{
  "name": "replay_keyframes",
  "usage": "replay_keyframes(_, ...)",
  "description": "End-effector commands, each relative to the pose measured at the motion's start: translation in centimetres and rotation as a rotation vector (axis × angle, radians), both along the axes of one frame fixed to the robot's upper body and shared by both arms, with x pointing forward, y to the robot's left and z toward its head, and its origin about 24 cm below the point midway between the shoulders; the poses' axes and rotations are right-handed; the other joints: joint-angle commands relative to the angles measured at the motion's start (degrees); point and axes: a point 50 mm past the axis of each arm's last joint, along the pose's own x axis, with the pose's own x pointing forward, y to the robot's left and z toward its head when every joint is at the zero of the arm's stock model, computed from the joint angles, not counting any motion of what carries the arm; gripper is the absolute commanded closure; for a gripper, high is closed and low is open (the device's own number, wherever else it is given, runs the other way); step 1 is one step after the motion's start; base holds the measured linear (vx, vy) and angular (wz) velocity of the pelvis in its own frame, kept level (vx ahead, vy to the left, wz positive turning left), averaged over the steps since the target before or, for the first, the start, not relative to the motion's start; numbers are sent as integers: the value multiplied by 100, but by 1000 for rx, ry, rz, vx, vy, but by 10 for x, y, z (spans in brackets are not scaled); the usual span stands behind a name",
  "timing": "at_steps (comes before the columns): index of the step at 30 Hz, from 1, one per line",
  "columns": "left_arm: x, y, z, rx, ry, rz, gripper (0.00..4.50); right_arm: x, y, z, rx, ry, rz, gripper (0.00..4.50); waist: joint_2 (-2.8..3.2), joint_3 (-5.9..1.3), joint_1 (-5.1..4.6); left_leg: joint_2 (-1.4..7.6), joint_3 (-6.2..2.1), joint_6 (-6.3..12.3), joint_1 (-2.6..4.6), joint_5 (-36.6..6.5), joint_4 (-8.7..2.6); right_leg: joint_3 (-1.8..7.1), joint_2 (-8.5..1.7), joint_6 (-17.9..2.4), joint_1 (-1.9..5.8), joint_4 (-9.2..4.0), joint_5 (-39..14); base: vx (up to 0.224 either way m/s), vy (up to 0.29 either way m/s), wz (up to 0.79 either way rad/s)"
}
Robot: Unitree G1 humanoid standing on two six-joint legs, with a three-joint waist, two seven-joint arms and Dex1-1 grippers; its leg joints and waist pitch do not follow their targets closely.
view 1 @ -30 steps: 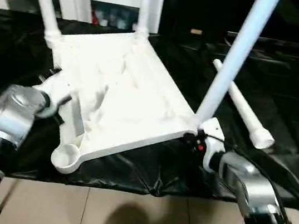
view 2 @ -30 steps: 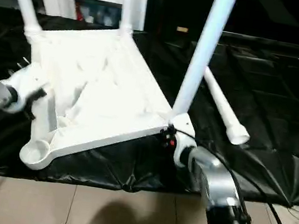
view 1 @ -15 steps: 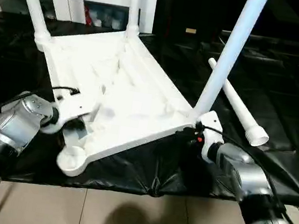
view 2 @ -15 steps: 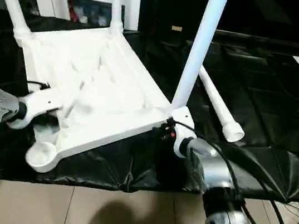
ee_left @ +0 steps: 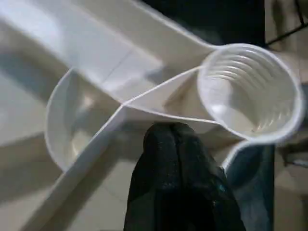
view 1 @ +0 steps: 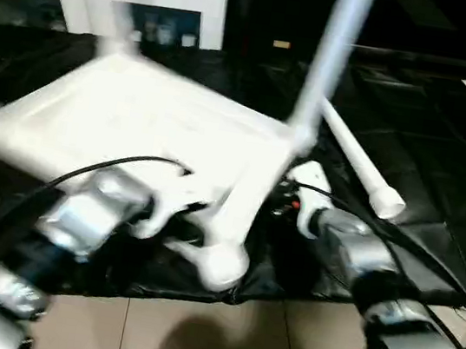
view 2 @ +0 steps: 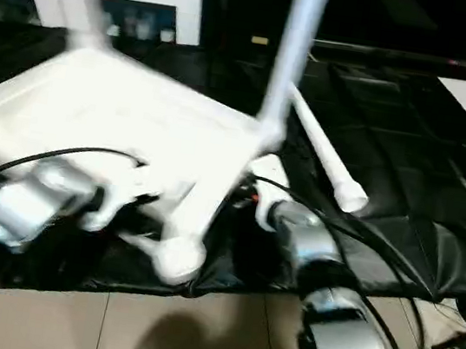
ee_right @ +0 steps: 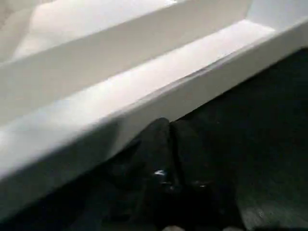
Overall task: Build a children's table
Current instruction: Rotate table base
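The children's table point(view 1: 134, 129) is hollow white plastic, so prob. light for its bulk and stiff enough along the ribbed frame, but smooth and slippery, w/ the upright leg point(view 1: 333, 45) acting as a long lever if it tips. Best holds, judging by shape: the thin ribs and rim walls of the underside, close to a corner; the broad flat faces give the fingers nothing to bite.

It sits upside down on the black-covered table point(view 1: 448, 145), tilted and blurred, near corner overhanging the front edge. One open round corner socket point(ee_left: 248, 91) (ridged inside, no leg in it yet) faces the left wrist view. A spare leg point(view 1: 354, 157) lies loose on the black sheet, just beside the right side of the top.

Left gripper point(ee_left: 175, 139): fingers together, tips pressed at a thin rib next to that socket; can't tell if the rib is pinched between them. Right gripper point(ee_right: 171, 132): fingers together, tips right under the rim edge, apparently touching, nothing clamped.
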Motion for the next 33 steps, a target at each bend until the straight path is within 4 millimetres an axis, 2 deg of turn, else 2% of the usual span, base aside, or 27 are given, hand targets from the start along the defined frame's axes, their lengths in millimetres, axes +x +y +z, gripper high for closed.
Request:
replay_keyframes(1, 7, -7, 3, -9, -50, 14, 450, 3, 13, 8, 21, -37, 44, 445, 42, -391, 43, 194, -125, 2, 80, -1479, -378, 254, -326, -1453, 289, -373, -1299, 0, 0, 0)
replay_keyframes(4, 21, -13, 3, -26, -135, 97, 450, 2, 11, 5, 25, -35, 42, 445, 42, -406, 57, 202, -131, 4, 89, -1483, -379, 251, -319, -1449, 293, -365, -1202, 0, 0, 0)
replay_keyframes(5, 26, -14, 4, -28, -168, 131, 450, 2, 8, 5, 21, -38, 28, 445, 79, -406, 53, 193, -131, 3, 88, -1474, -375, 249, -306, -1456, 291, -359, -1149, 0, 0, 0)
replay_keyframes(7, 31, -15, 5, -28, -202, 166, 450, 3, 6, 5, 18, -43, 12, 445, 43, -412, 52, 189, -133, 30, 78, -1495, -374, 244, -310, -1448, 310, -363, -1116, 0, 0, 0)
replay_keyframes(9, 38, -13, 6, -17, -264, 202, 450, 7, -1, 8, 30, -57, -67, 445, 41, -417, 61, 188, -127, 51, 97, -1474, -366, 246, -317, -1434, 293, -380, -1147, 0, 0, 0)
replay_keyframes(10, 41, -13, 9, -36, -293, 227, 450, 11, -9, 10, 9, -70, -143, 445, 62, -415, 63, 188, -121, 29, 90, -1440, -365, 247, -310, -1445, 294, -381, -1121, 0, 0, 0)
replay_keyframes(11, 40, -13, 15, -78, -323, 233, 450, 15, -21, 17, 37, -83, -240, 445, 107, -427, 83, 191, -137, 12, 95, -1412, -360, 242, -323, -1462, 304, -356, -1072, 0, 0, 0)
replay_keyframes(13, 36, -13, 19, -134, -333, 227, 450, 15, -27, 23, 75, -110, -245, 445, 81, -425, 96, 196, -122, 54, 88, -1333, -361, 238, -300, -1492, 309, -345, -898, 0, 0, 0)
replay_keyframes(14, 36, -12, 22, -219, -354, 299, 450, 15, -32, 29, 68, -165, -252, 445, 122, -428, 115, 194, -122, 61, 97, -1345, -355, 236, -304, -1501, 309, -336, -861, 0, 0, 0)
replay_keyframes(16, 37, -5, 27, -402, -433, 474, 450, 11, -41, 41, 55, -306, -271, 445, 92, -424, 144, 186, -101, 123, 74, -1277, -337, 233, -287, -1475, 322, -344, -632, 0, 0, 0)
replay_keyframes(17, 37, -5, 27, -403, -434, 475, 450, 10, -41, 41, 55, -307, -271, 445, 92, -424, 144, 186, -101, 123, 74, -1277, -337, 233, -287, -1475, 322, -344, -632, 0, 0, 0)
replay_keyframes(18, 37, 11, 19, -440, -439, 718, 450, 6, -49, 46, 69, -333, -337, 445, 93, -424, 152, 192, -102, 169, 61, -1251, -338, 233, -272, -1437, 330, -333, -619, 0, 0, 0)
replay_keyframes(19, 35, 19, 15, -457, -460, 818, 450, 2, -53, 49, 95, -345, -364, 445, 44, -422, 157, 186, -105, 228, 66, -1291, -340, 223, -267, -1377, 327, -364, -720, 0, 0, 0)
replay_keyframes(21, 31, 29, 12, -461, -517, 895, 450, -3, -56, 51, 106, -364, -381, 445, 49, -409, 164, 175, -107, 280, 58, -1370, -348, 217, -268, -1266, 326, -404, -1013, 0, 0, 0)
replay_keyframes(22, 28, 31, 10, -447, -540, 907, 450, -5, -57, 51, 99, -366, -388, 445, 18, -402, 159, 176, -124, 243, 67, -1513, -370, 209, -272, -1035, 291, -456, -1595, 0, 0, 0)
replay_keyframes(23, 25, 34, 7, -425, -538, 926, 450, -7, -57, 52, 81, -380, -386, 445, -57, -356, 195, 92, -349, 519, -246, -1500, -482, -46, -364, -990, 498, -365, -1654, 0, 0, 0)
replay_keyframes(24, 23, 36, 6, -408, -555, 943, 450, -9, -57, 52, 72, -387, -391, 445, 109, -374, 121, 188, -519, 604, -179, -1978, -560, -218, -284, -818, 440, -402, -2036, -9, -26, 35)
replay_keyframes(25, 22, 37, 6, -392, -571, 964, 450, -10, -57, 52, 78, -388, -401, 445, 227, -458, 41, 357, -805, 561, -68, -2018, -521, -278, -238, -1092, 411, -308, -1168, -9, -26, 35)
replay_keyframes(26, 22, 37, 6, -392, -571, 964, 450, -10, -57, 52, 78, -388, -401, 445, 271, -433, -32, 458, -982, 625, -84, -2054, -587, -331, -143, -1207, 384, -190, -810, 2, -56, 53)
replay_keyframes(27, 22, 38, 6, -387, -584, 982, 450, -11, -56, 53, 82, -389, -409, 445, 365, -401, -125, 645, -1355, 865, -4, -2209, -733, -391, 37, -1314, 262, 147, -767, -16, -101, 54)
replay_keyframes(28, 23, 38, 8, -382, -605, 1001, 450, -11, -55, 54, 85, -391, -415, 445, 320, -362, -175, 726, -1649, 1114, 135, -2314, -796, -301, 113, -1421, 81, 427, -1167, -16, -101, 54)
replay_keyframes(29, 24, 39, 8, -389, -605, 1030, 450, -11, -54, 55, 90, -389, -419, 445, 311, -360, -140, 689, -1700, 1171, 134, -2344, -795, -237, 107, -1500, 53, 503, -1223, -1, -143, 65)
replay_keyframes(30, 26, 40, 8, -378, -616, 1061, 450, -14, -51, 57, 97, -385, -421, 445, 260, -329, -97, 440, -1690, 1103, -28, -2532, -872, -144, 107, -1736, 121, 529, -1177, -3, -206, 66)
replay_keyframes(31, 25, 39, 8, -423, -586, 1080, 450, -15, -51, 58, 127, -379, -431, 445, 163, -339, -20, 79, -1670, 1005, -150, -2472, -801, -59, 10, -2112, 255, 264, -1280, -3, -206, 66)
replay_keyframes(32, 25, 39, 9, -442, -574, 1086, 430, -15, -51, 59, 139, -377, -436, 428, 66, -316, 43, -177, -1517, 889, -277, -2384, -581, 23, -137, -2369, 302, -34, -1461, -11, -249, 63)
replay_keyframes(33, 23, 36, 9, -471, -551, 1052, 409, -16, -51, 60, 161, -371, -446, 411, -259, -363, 153, -647, -563, 562, -1, -1611, 912, 95, -439, -2256, 128, -889, -2717, -22, -244, 46)
